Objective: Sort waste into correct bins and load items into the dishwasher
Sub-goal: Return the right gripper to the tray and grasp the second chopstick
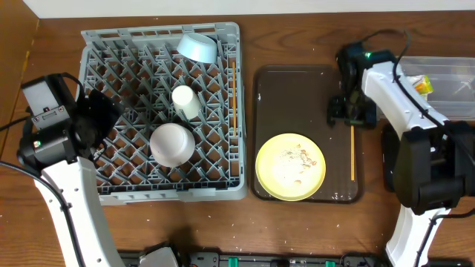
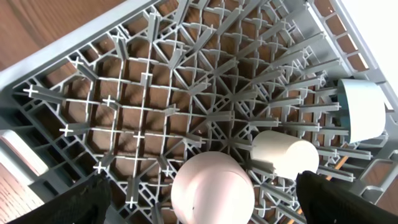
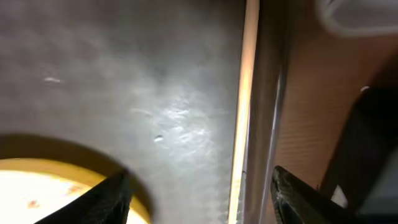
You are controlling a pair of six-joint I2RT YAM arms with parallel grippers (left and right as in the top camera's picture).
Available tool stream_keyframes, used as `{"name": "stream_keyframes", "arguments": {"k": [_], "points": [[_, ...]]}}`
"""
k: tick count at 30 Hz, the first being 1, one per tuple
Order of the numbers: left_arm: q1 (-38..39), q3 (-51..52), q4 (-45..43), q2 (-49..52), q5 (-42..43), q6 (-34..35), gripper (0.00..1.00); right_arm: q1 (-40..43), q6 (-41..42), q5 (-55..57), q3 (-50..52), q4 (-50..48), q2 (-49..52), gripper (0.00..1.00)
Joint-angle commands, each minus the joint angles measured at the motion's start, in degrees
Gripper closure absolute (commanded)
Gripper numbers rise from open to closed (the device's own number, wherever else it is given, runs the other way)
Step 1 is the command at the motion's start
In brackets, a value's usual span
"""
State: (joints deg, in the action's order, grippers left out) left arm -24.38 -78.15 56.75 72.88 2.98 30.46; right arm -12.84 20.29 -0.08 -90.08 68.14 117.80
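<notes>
The grey dish rack holds a light blue bowl, a cream cup, an upturned pinkish-white bowl and one chopstick along its right wall. My left gripper is open above the rack, to the left of the pinkish-white bowl. The pale yellow plate with food crumbs sits on the dark brown tray. A second chopstick lies along the tray's right edge. My right gripper is open over that chopstick, empty. The clear tub holds the yellow-green packet.
The black tray bin lies mostly hidden under my right arm. Bare wooden table runs in front of the rack and tray. The cup and blue bowl also show in the left wrist view.
</notes>
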Motion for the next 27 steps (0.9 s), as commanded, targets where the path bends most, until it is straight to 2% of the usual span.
{"name": "stream_keyframes", "arguments": {"k": [1, 6, 13, 18, 19, 21, 24, 27], "points": [[-0.2, -0.3, 0.1, 0.1, -0.7, 0.5, 0.04, -0.6, -0.6, 1.1, 4.3, -2.2, -0.3, 0.31], [-0.2, -0.3, 0.1, 0.1, -0.7, 0.5, 0.04, -0.3, -0.7, 0.7, 7.9, -5.2, -0.3, 0.30], [-0.2, -0.3, 0.1, 0.1, -0.7, 0.5, 0.04, -0.3, -5.2, -6.1, 11.1, -10.6, -0.3, 0.31], [-0.2, -0.3, 0.1, 0.1, -0.7, 0.5, 0.04, -0.2, -5.2, -5.7, 13.8, -13.8, -0.3, 0.34], [-0.2, -0.3, 0.1, 0.1, -0.7, 0.5, 0.04, -0.2, -5.2, -5.7, 14.3, -14.5, -0.3, 0.39], [-0.2, -0.3, 0.1, 0.1, -0.7, 0.5, 0.04, -0.2, -5.2, -5.7, 15.4, -16.4, -0.3, 0.66], [-0.2, -0.3, 0.1, 0.1, -0.7, 0.5, 0.04, -0.3, -4.4, -6.0, 15.4, -18.1, -0.3, 0.99], [-0.2, -0.3, 0.1, 0.1, -0.7, 0.5, 0.04, -0.3, -2.1, -8.5, 12.9, -18.5, -0.4, 0.99]]}}
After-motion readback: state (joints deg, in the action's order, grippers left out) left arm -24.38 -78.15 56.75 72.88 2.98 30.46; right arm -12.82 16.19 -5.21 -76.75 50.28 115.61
